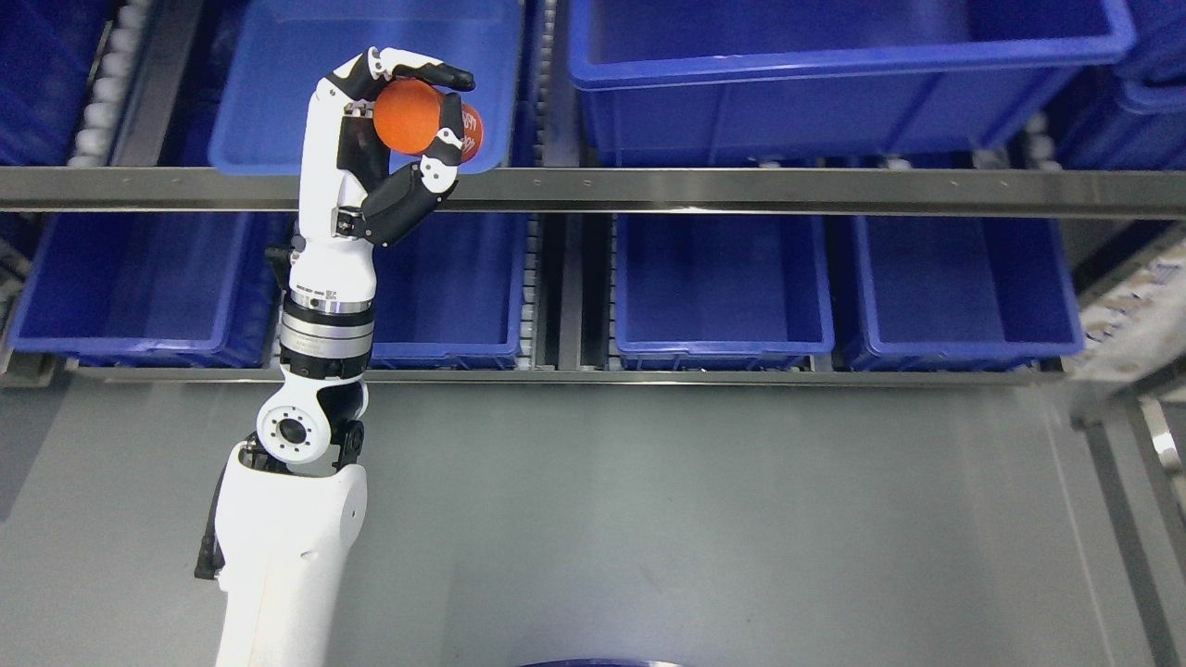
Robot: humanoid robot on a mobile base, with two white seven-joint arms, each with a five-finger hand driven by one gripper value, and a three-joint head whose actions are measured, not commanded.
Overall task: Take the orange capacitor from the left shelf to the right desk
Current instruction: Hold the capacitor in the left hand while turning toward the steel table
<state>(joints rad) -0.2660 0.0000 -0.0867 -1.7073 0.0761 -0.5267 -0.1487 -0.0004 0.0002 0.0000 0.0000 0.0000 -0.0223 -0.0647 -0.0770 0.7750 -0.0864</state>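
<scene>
One arm is up, the left one, rising from the bottom left of the frame, and its left hand (403, 120) sits in the upper left with fingers (422, 70) curled over the top of a single orange capacitor (410, 118) and the thumb pressed in from beneath, so the piece is firmly clasped. The capacitor hangs in front of a light blue tray (269, 102) on the upper level, just above the steel rail (741, 190) that crosses the whole width of the picture. I count one large dark blue bin (834, 74) on the upper right, and four lower bins beneath the rail: one at far left (120, 278), one behind the wrist (463, 287), one right of centre (718, 278) and one further right (964, 278). The forearm covers part of the second lower bin and its left wall. Roller tracks (102, 93) show at the top left edge, cut off. More blue containers (1149, 102) at the far right are cropped. A tilted metal frame (1130, 324) at the right edge is blurred. Grey floor (695, 519) fills the lower half. Faint print on the capacitor's end is too small to read.
</scene>
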